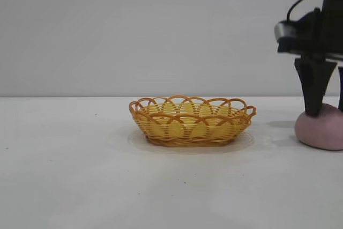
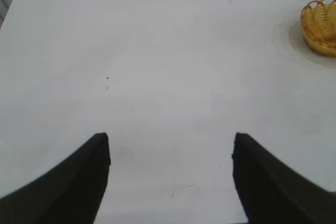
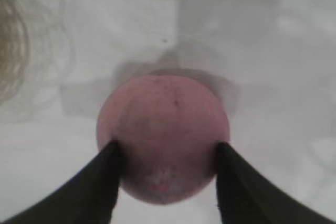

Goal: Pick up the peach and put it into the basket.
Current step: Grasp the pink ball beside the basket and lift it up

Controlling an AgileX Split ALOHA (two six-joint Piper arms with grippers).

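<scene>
While my left gripper [image 2: 170, 174] idles spread wide over bare table [image 1: 64, 186], the basket [image 1: 192, 120] sits centre frame, empty. At far right, my right gripper [image 3: 167, 156] straddles the peach [image 1: 320, 128], fingers touching both flanks. I judge the grasp underway; next comes a firm squeeze, then a lift toward the basket.

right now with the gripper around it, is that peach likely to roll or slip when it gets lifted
Probably somewhat. The peach is rounded, so it could roll on the table if nudged or dropped. Its surface looks matte, which should help the right gripper, whose fingers flank its widest part. It may be slightly soft, judging by its flattened base.
</scene>
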